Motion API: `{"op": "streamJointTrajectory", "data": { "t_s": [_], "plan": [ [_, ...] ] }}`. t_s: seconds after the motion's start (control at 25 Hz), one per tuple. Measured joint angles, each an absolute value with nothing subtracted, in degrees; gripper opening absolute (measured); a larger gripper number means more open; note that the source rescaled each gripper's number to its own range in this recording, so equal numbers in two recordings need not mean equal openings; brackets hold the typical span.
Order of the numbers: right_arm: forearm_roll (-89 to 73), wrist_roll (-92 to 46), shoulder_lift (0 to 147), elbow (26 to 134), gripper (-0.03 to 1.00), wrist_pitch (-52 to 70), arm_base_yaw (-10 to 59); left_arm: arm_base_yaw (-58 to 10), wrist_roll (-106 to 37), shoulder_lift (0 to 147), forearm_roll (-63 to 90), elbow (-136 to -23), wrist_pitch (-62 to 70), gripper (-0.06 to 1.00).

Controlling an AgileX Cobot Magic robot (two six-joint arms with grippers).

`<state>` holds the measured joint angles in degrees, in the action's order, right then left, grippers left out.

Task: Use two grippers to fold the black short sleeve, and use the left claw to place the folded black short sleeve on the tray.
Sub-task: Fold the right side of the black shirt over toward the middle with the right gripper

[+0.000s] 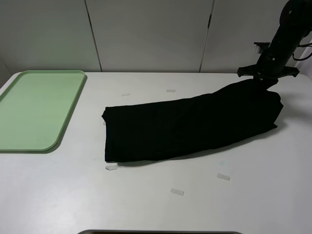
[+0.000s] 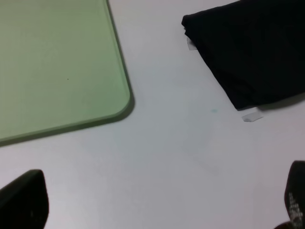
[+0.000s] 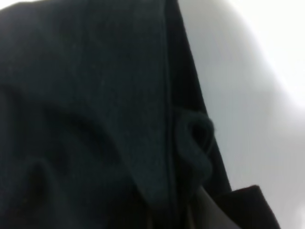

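The black short sleeve (image 1: 185, 126) lies on the white table as a long folded band. Its left end rests flat and its right end is raised off the surface. My right gripper (image 1: 265, 79) is shut on that raised end at the far right, and in the right wrist view dark cloth (image 3: 95, 119) fills most of the picture. The mint-green tray (image 1: 44, 109) sits empty at the far left. My left gripper (image 2: 159, 205) does not show in the high view. In its wrist view the fingertips (image 2: 24, 200) stand wide apart and open over bare table, between the tray's corner (image 2: 114, 95) and the shirt's left end (image 2: 252, 52).
Several small strips of clear tape (image 1: 111, 167) lie around the shirt, some nearer the front (image 1: 223, 176) and some behind it (image 1: 170, 90). White wall panels close off the back of the table. A dark edge (image 1: 161, 232) shows at the table's front.
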<state>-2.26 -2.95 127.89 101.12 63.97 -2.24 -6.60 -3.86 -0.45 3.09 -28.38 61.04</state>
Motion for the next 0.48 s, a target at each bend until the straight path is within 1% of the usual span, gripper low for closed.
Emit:
{"op": "streamJointTrajectory", "data": {
  "t_s": [0.28,0.48],
  "plan": [
    [6.01,1.61,124.68,101.12,0.06,67.33,5.24,-6.60,-3.86,-0.45,3.09,-28.38,61.04,1.00],
    [7.23,4.61,123.01,101.12,0.06,69.57,11.48,-6.60,-3.86,-0.45,3.09,-28.38,61.04,1.00]
  ]
}}
